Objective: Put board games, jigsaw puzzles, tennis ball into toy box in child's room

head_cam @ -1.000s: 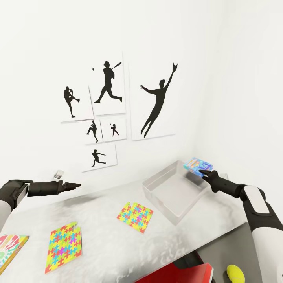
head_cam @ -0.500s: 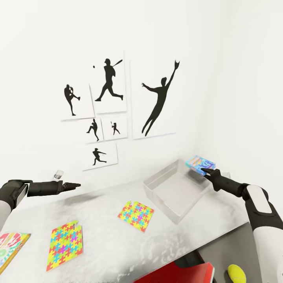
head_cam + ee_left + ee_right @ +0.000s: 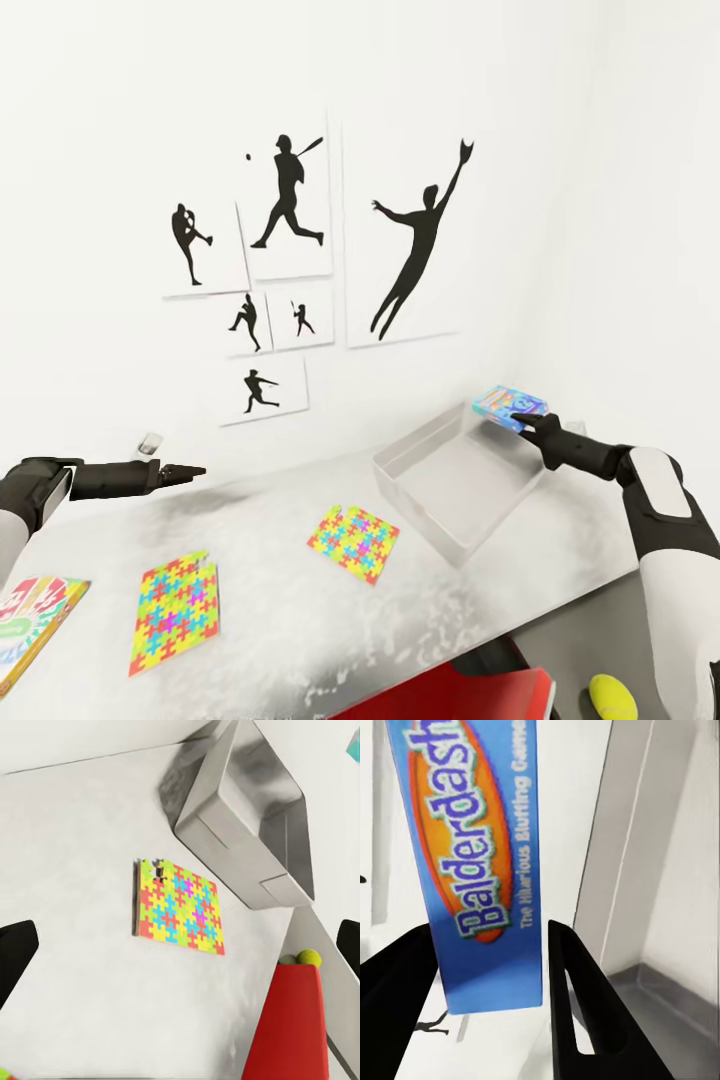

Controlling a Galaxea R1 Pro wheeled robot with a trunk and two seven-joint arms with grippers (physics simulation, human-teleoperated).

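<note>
Two grippers: black, both reaching over the long pale grey-white table (image 3: 300,620).
Right gripper (image 3: 522,421): pinching the small blue printed board-game box (image 3: 509,407) by its near edge, at centre right of the head view; in the right wrist view the fingers (image 3: 585,1012) are flanking the box (image 3: 480,862), lettered "Balderdash".
Blue box position: hanging above the far rim of the shallow pale grey translucent toy box (image 3: 455,480), not lying inside it.
Left gripper (image 3: 190,471): hovering above the table at centre left, fingers looking pressed together there, though the left wrist view is showing dark fingertips (image 3: 15,956) spread at both edges; gripping nothing.
Jigsaw squares: one multicoloured thin square (image 3: 353,541) lying flat near the tray, also showing from the left wrist (image 3: 178,911); a second (image 3: 175,611) lying at lower left.
Swirl-cover game box (image 3: 32,620): resting at the lower-left edge.
Yellow-green tennis ball (image 3: 612,697): sitting at lower right, beside a red object (image 3: 470,700).
Wall: black baseball-player silhouette pictures (image 3: 310,270) hanging at upper centre.
</note>
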